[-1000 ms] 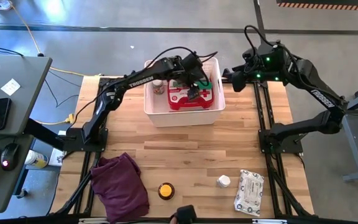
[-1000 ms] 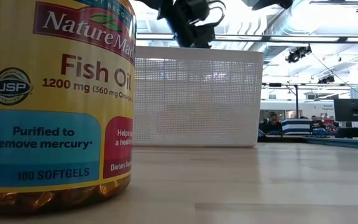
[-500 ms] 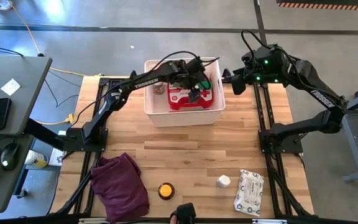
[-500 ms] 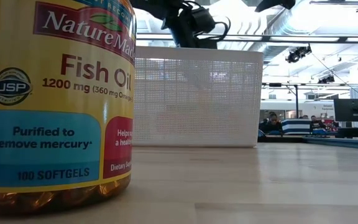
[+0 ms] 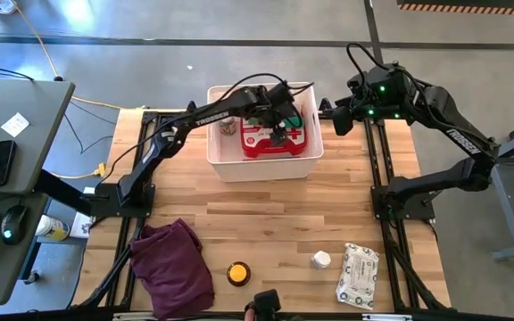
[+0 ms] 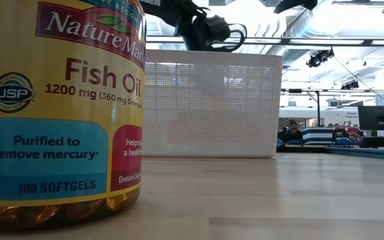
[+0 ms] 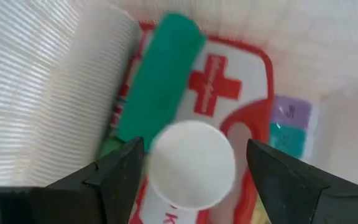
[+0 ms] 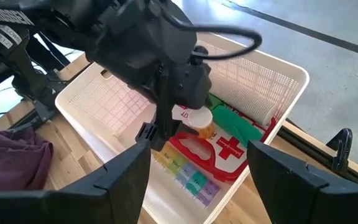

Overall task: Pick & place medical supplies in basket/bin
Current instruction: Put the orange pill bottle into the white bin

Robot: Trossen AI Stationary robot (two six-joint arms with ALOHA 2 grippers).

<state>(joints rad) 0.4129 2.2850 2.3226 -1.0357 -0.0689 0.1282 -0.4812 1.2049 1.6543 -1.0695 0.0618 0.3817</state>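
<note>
The white basket (image 5: 261, 168) stands at the table's far middle. Inside it lie the red first-aid case (image 7: 229, 87), a green roll (image 7: 160, 81), a white ribbed roll (image 7: 48, 93) and the rainbow pill organiser (image 8: 188, 174). A small amber bottle with a white cap (image 7: 191, 163) rests on the red case. My left gripper (image 7: 194, 149) hovers open, its fingers down inside the basket on either side of that cap, with a gap showing on one side. My right gripper (image 8: 197, 152) waits open, just right of the basket (image 5: 335, 116).
Near the table's front edge lie a dark purple cloth (image 5: 172, 267), a fish-oil bottle with an orange lid (image 5: 237, 273), a small white bottle (image 5: 320, 260) and a white wipes pack (image 5: 357, 275). The fish-oil bottle (image 6: 59, 107) fills the low view's left. Bare wood lies between them and the basket.
My left gripper has come down a little towards the basket and turned its wrist, staying over the red case. The right arm has stayed still beside the basket.
</note>
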